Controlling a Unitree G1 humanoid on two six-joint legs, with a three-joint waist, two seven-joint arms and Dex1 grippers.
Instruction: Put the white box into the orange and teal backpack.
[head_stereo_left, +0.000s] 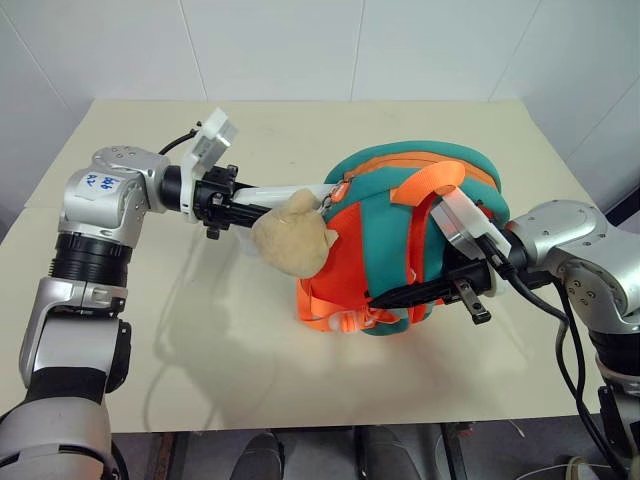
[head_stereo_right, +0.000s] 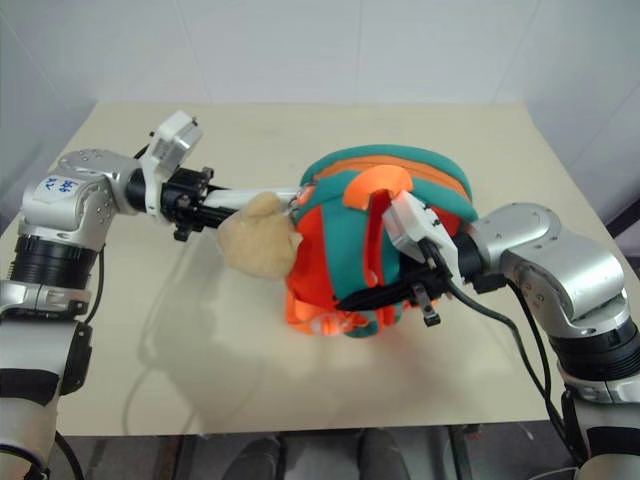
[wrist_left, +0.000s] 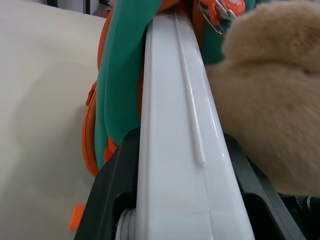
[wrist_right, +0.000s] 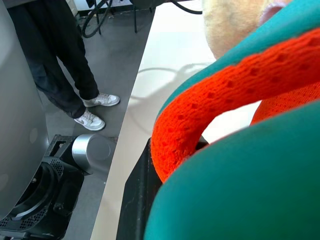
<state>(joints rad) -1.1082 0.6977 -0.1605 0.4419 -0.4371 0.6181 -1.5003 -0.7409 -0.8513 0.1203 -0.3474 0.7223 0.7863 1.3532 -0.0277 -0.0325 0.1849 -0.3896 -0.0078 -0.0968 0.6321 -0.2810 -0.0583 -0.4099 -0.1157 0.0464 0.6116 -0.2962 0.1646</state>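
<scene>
left end effector (wrist_left: 175, 220): clamps white box (wrist_left: 175, 125), tip at orange and teal backpack (head_stereo_left: 400, 240) | right end effector (head_stereo_left: 415, 293): closed on backpack strap | tabletop (head_stereo_left: 200, 350): under backpack

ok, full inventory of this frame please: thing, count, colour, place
flat white rectangular plastic box: 1, white, clamped in the left gripper, far end at the backpack's opening
small rounded orange and teal backpack: 1, orange body with teal edging and orange webbing, on the table's middle, held up by the right gripper
tan plush animal: 1, tan, hanging on the backpack's left side, against the box
table: 1, cream top, under everything
person's legs: 1 pair, dark trousers with white shoes, standing on the grey floor beside the table
left gripper: 1, black fingers, shut on the box
right gripper: 1, black fingers, shut on a backpack strap
</scene>
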